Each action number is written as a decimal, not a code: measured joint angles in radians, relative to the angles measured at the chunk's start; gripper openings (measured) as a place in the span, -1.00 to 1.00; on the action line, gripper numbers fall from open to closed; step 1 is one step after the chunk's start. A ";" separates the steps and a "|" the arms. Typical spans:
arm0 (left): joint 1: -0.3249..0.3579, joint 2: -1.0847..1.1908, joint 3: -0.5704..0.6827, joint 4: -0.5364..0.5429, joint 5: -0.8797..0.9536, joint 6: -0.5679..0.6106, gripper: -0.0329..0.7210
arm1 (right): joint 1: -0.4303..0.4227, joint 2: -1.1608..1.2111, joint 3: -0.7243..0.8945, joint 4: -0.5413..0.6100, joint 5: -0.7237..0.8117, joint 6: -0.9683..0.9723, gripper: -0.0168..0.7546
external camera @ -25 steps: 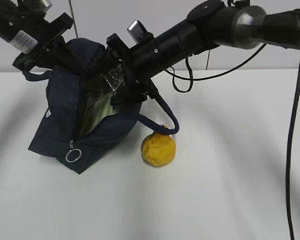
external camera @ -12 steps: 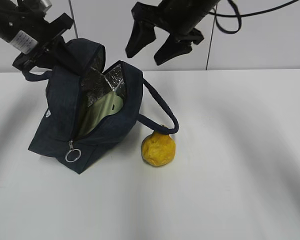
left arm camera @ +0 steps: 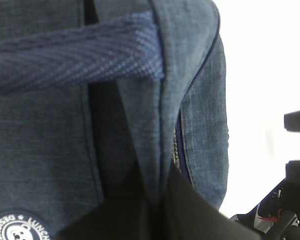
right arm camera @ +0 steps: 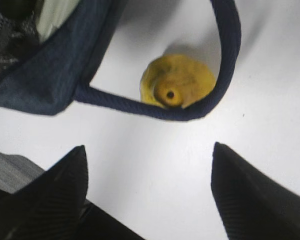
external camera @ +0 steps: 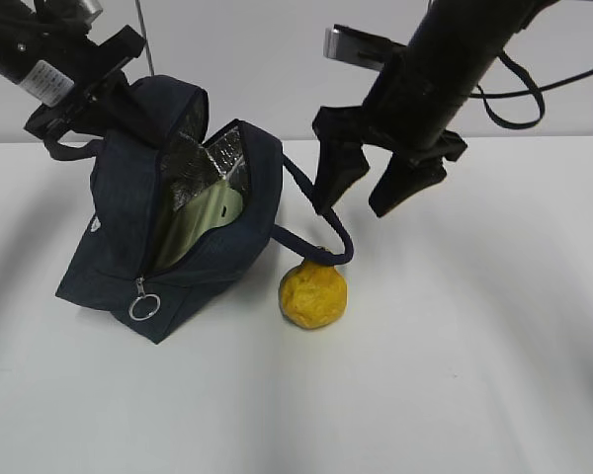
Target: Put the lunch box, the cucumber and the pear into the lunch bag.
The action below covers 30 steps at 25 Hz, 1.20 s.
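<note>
1. The pear (external camera: 313, 294) is seen on the white counter (external camera: 455, 375), just beside the lunch bag (external camera: 178, 237), and it lies below the right tool (external camera: 376, 193) and a little to the left of it in the exterior view. The coming move is judged to be a descent of this tool onto the pear.
2. The right tool is released: its two dark fingers (right arm camera: 55, 185) are spread wide, and nothing is held between them.
3. The pear is short and rounded, so no clear long axis is given; in the right wrist view its narrowed top (right arm camera: 169, 93) is turned up towards the camera.
4. One loop handle (external camera: 321, 222) of the bag is draped over the pear and touches its top, so it could be caught together with the fruit.
5. The left tool is clenched on the far side of the bag near the other handle (left arm camera: 75, 57); the mouth is kept open by it. The right arm is clearly the nearer one to the pear.
6. The pale green lid of the lunch box (external camera: 203, 222) is visible inside the bag. The cucumber cannot be made out in any view.
7. How the handle loops around the pear is shown by the right wrist view and the exterior view; the height of the tool above the counter is shown only by the exterior view. The left wrist view shows mostly bag fabric and a round white logo (left arm camera: 17, 231).
</note>
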 joint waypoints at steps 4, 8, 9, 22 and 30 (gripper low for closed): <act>0.000 0.000 0.000 0.001 0.000 0.000 -0.91 | 0.000 -0.081 0.175 0.009 -0.005 -0.027 0.51; 0.000 0.000 0.000 0.001 0.000 0.000 -0.91 | 0.000 -0.136 0.356 0.015 -0.105 -0.060 0.51; 0.000 0.000 0.000 0.001 0.000 0.000 -0.91 | 0.002 -0.143 0.395 0.024 -0.152 -0.080 0.51; 0.000 0.000 0.000 0.002 0.000 0.000 -0.91 | 0.052 -0.109 0.685 0.617 -0.676 -0.782 0.51; 0.000 0.000 0.000 0.002 0.000 0.000 -0.91 | 0.052 -0.086 0.685 0.686 -0.803 -0.832 0.51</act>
